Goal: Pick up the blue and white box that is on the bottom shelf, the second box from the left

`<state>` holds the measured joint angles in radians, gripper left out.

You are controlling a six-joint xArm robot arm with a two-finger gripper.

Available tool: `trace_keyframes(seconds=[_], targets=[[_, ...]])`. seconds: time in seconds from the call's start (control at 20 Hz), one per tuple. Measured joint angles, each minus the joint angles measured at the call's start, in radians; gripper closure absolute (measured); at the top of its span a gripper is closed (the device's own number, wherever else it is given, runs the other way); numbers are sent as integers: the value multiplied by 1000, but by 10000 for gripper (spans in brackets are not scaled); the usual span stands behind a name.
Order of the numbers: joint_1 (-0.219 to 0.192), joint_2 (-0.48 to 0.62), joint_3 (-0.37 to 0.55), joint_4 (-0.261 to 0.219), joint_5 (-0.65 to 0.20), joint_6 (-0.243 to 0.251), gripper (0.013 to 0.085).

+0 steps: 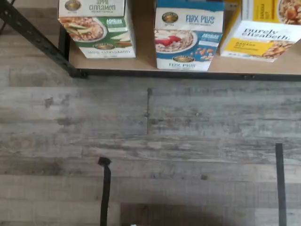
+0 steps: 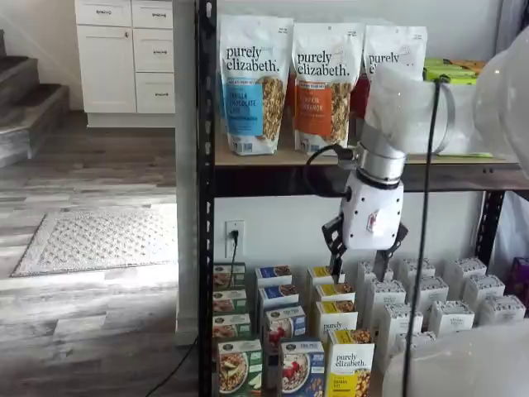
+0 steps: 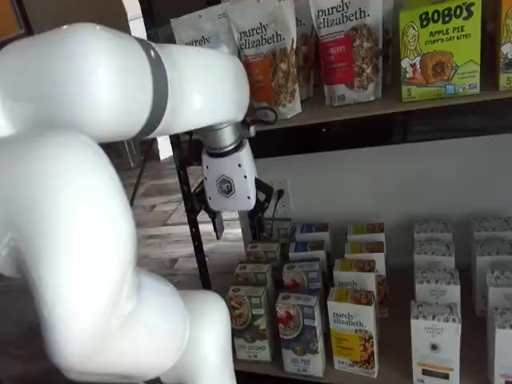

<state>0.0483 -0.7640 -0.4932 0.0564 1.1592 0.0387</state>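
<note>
Hanging high above the bottom shelf (image 3: 400, 370), gripper (image 2: 364, 252) sitting mid-frame right in a shelf view, upper left of centre in the other (image 3: 238, 222). Fingers showing as dark stubs splayed under the white body, but gap between the tips not plainly readable; cannot tell whether wide or narrow. Nothing looking held.

Blue box (image 3: 302, 334) standing upright at the front of its row, lower centre of frame, touching or just beside the green box (image 3: 250, 322) on one side and the yellow box (image 3: 353, 330) on the other. Same blue box (image 2: 302, 367) sitting at the bottom edge in a shelf view, and in the wrist view (image 1: 188, 35) showing "Flax Plus" lettering, with bare shelf board between it and its neighbours. More blue cartons lining up behind it, so front one being the target.

Judging step as approach, barely begun: gripper well apart from the box, above and in front of the front row.

Doing it well, by guess:
- Coming forward and down to the front carton, not the ones behind.
- Centring fingers over the box's narrow width before descending.
- Opening wide enough to clear both side faces, yet keeping clear of green and yellow neighbours.
- Keeping fingers vertical to avoid tipping the light carton.
- Closing gently; cardboard likely crushing under hard squeeze.
- Lifting straight up before retreating, avoiding the upper shelf (image 2: 347, 178) edge.
</note>
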Motion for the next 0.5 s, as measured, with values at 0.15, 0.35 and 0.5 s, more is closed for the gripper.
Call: trace_keyframes(seconds=[0.15, 0.35, 0.5], targets=[[10, 33, 16, 1, -45, 8, 130], [22, 86, 30, -6, -103, 20, 130], [25, 121, 38, -10, -147, 23, 130]])
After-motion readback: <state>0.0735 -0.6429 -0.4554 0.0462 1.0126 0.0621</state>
